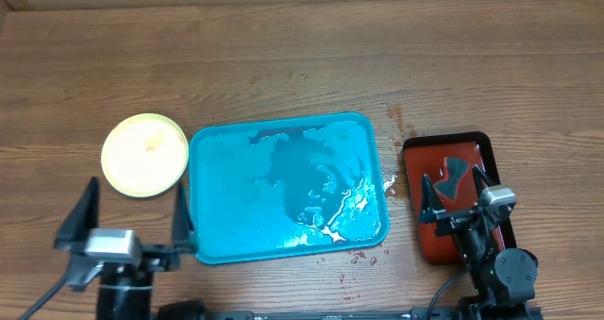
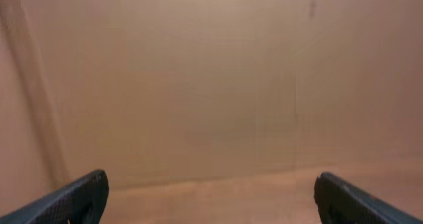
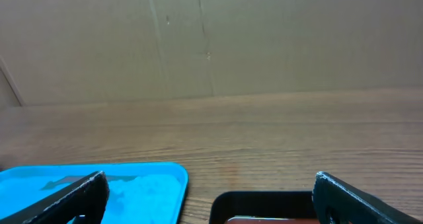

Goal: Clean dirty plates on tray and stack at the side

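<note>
The turquoise tray lies in the middle of the table, wet and with no plates on it; its corner also shows in the right wrist view. A stack of plates with a lime-green rim and cream centre sits on the table just left of the tray; how many are in it I cannot tell. The pale blue-white plate is not visible. My left gripper is open and empty at the front left, below the stack. My right gripper is open and empty over the dark red tray.
A dark red, black-rimmed tray lies right of the turquoise tray, with a dark object on it. Water drops and small stains mark the wooden table around the turquoise tray's right side. A cardboard wall stands behind the table.
</note>
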Robot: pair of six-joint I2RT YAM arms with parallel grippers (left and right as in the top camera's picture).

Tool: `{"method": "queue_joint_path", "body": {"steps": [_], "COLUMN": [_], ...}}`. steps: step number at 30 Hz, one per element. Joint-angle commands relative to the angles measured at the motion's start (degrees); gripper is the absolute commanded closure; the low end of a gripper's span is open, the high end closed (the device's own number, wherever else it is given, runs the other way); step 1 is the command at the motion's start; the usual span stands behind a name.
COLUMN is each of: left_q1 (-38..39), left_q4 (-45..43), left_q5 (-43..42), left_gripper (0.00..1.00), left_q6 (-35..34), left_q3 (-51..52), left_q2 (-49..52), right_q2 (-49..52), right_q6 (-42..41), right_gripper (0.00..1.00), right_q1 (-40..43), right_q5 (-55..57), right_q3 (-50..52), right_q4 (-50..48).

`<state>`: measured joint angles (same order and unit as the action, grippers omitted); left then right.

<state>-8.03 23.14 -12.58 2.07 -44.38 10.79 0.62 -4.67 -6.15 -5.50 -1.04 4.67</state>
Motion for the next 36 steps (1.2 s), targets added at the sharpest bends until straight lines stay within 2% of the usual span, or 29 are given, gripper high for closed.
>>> {"method": "queue_joint_path", "body": {"steps": [1,5,11,19,23,28,36], "left_q1": [3.0,7.0,7.4,7.4,7.4,9.3,9.7], "left_q4": [-8.1,-16.3,-29.9,-48.4,-53.6,-51.4,-29.4], "left_q5": [-4.1,-4.0,-5.5,-5.5,-5.6,-5.0,-5.5], "left_gripper": [0.0,0.0,0.0,0.0,0.0,0.0,0.0], "left_q6": [0.3,0.3,-0.4,-1.0,-1.0,-0.8,-2.1], "left_q3": [9.6,18.5,29.7,40.7,44.0,44.1,44.1], "left_q2": [-5.0,-8.1,-10.4,-10.6,-10.6,-10.6,-10.6], "right_q2": [-0.5,-0.5,-0.5,-0.5,-0.5,-0.5,-0.5], "right_q6": [0.1,0.1,0.1,0.1,0.1,0.1,0.1], "right_gripper": [0.0,0.0,0.0,0.0,0.0,0.0,0.0], "right_q1": [-0.2,-0.2,-0.2,-0.2,-0.2,-0.2,-0.2], "right_q5": [0.7,0.7,0.7,0.7,0.7,0.7,0.7], "right_q3": [0.6,0.6,0.6,0.6,0.6,0.6,0.6], "right_q4": [-0.2,-0.2,-0.2,-0.2,-0.2,-0.2,-0.2]}}
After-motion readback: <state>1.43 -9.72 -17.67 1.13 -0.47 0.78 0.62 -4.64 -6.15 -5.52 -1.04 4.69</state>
